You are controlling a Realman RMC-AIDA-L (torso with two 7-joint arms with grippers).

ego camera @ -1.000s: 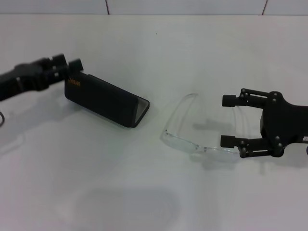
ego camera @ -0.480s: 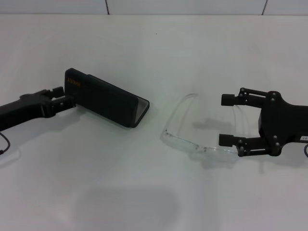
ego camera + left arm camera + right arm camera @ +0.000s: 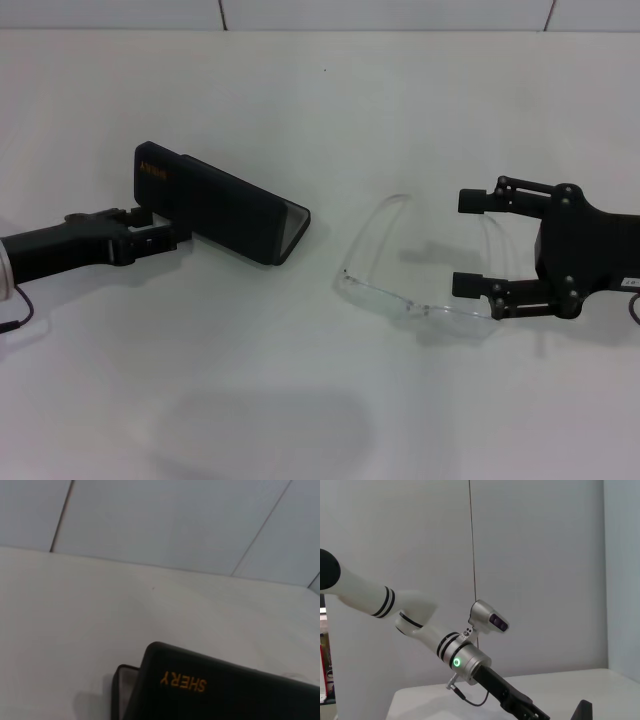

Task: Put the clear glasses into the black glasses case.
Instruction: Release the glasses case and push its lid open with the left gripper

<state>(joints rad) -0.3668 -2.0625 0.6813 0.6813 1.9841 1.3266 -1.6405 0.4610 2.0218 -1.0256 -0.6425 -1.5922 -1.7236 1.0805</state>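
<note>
The black glasses case (image 3: 215,203) stands open at the table's middle left, its lid with orange lettering (image 3: 153,172) raised and a strip of grey lining (image 3: 294,224) showing at its right end. My left gripper (image 3: 150,232) sits low against the case's near left corner. The left wrist view shows the lid (image 3: 225,695) close up. To the right of the case lie the clear glasses (image 3: 385,292), arms pointing away. My right gripper (image 3: 468,243) is open at their right end, with one finger (image 3: 472,200) beyond the right arm and the other finger (image 3: 466,285) by the front corner.
The white table (image 3: 320,100) ends at a tiled wall behind. In the right wrist view, my left arm (image 3: 465,660) reaches down over the table against a grey wall.
The left gripper has come down from above to the case's near left corner. The right gripper has edged slightly left along the glasses' end.
</note>
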